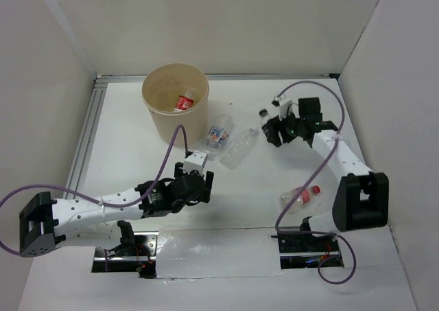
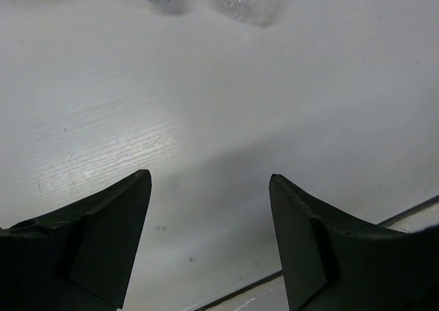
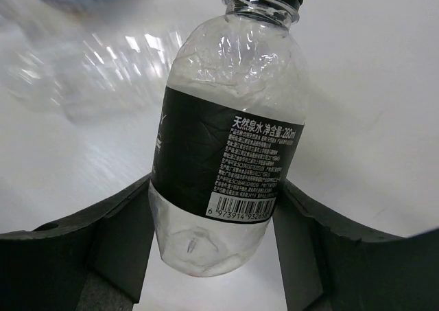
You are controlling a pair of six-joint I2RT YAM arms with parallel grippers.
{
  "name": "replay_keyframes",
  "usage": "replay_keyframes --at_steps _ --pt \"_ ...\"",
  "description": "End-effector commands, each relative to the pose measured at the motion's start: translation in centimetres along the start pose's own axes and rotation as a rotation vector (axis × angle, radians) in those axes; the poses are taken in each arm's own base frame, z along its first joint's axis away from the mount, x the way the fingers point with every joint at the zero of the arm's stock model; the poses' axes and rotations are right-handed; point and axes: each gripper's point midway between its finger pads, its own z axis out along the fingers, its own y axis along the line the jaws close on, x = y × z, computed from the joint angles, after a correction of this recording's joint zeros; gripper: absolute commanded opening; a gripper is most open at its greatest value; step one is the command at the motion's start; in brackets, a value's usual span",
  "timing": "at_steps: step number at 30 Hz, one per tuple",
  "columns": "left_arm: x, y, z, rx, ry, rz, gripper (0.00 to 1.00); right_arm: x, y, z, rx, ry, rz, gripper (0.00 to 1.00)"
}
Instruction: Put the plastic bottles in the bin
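Right hand (image 3: 212, 204) clamped on a black-labelled water bottle (image 3: 226, 146).
Left hand (image 2: 209, 187) spread apart above tabletop (image 2: 206, 84), near its front edge.

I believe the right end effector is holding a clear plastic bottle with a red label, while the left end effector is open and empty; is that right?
Not quite: the label is black, not red, as the right wrist view shows. The right end effector does hold that clear plastic bottle, and the left end effector is open and empty.
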Motion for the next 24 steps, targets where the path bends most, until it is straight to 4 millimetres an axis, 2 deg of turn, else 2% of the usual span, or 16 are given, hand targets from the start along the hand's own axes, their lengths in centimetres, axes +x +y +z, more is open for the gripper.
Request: replay_keyframes --at_steps 1,3,6,7,8,9,10,11,12,13,14,15,17,18,23,24 --pt "1.0 -0.1 -0.2 0.010 0.009 -0.072 0.82 -13.3 2.9 -7.1 -0.075 -0.375 -0.271 0.32" --pt "2.1 -0.5 0.0 0.030 0.032 -0.079 0.82 -19.3 4.9 -9.3 -0.119 -0.520 -0.355 0.32" --pt "2.5 -0.7 0.4 0.022 0.041 -0.094 0.82 -26.5 7.4 -10.6 -0.181 -0.699 -0.403 0.36" --pt "2.8 -0.7 0.5 0.016 0.044 -0.082 0.82 -28.3 9.7 -10.3 -0.231 -0.734 -0.425 0.36" --pt "3.0 -0.7 0.6 0.011 0.050 -0.077 0.82 -29.4 10.3 -8.0 -0.270 -0.729 -0.407 0.38" --pt "3.0 -0.7 0.6 0.011 0.050 -0.077 0.82 -32.6 11.6 -9.5 -0.282 -0.794 -0.453 0.41" --pt "2.9 -0.6 0.6 0.004 0.044 -0.077 0.82 -34.0 14.2 -8.9 -0.329 -0.810 -0.469 0.42" --pt "3.0 -0.8 0.5 0.011 0.045 -0.071 0.82 -33.8 14.9 -4.9 -0.366 -0.744 -0.445 0.42" --pt "2.9 -0.6 0.6 0.002 0.037 -0.071 0.82 -36.9 16.4 -6.8 -0.375 -0.811 -0.485 0.44" --pt "3.1 -0.6 0.7 -0.003 0.043 -0.066 0.82 -37.6 18.6 -5.8 -0.404 -0.808 -0.503 0.47" --pt "3.1 -0.8 0.6 -0.003 0.037 -0.070 0.82 -36.5 19.2 -1.1 -0.443 -0.716 -0.473 0.48" --pt "3.1 -0.8 0.6 -0.003 0.037 -0.070 0.82 -38.9 20.6 -2.5 -0.444 -0.774 -0.501 0.50" --pt "2.8 -0.5 0.7 -0.018 0.023 -0.070 0.82 -39.2 21.0 -0.2 -0.458 -0.751 -0.477 0.58" --pt "2.8 -0.1 0.7 -0.034 0.018 -0.050 0.82 -38.5 20.8 2.5 -0.468 -0.714 -0.455 0.61" --pt "-0.6 -0.9 0.5 -0.033 -0.070 0.009 0.83 -38.2 20.2 3.9 -0.444 -0.695 -0.404 0.86" --pt "-0.9 -0.8 0.9 -0.045 -0.071 0.022 0.85 -38.6 20.4 2.5 -0.444 -0.717 -0.404 0.93"
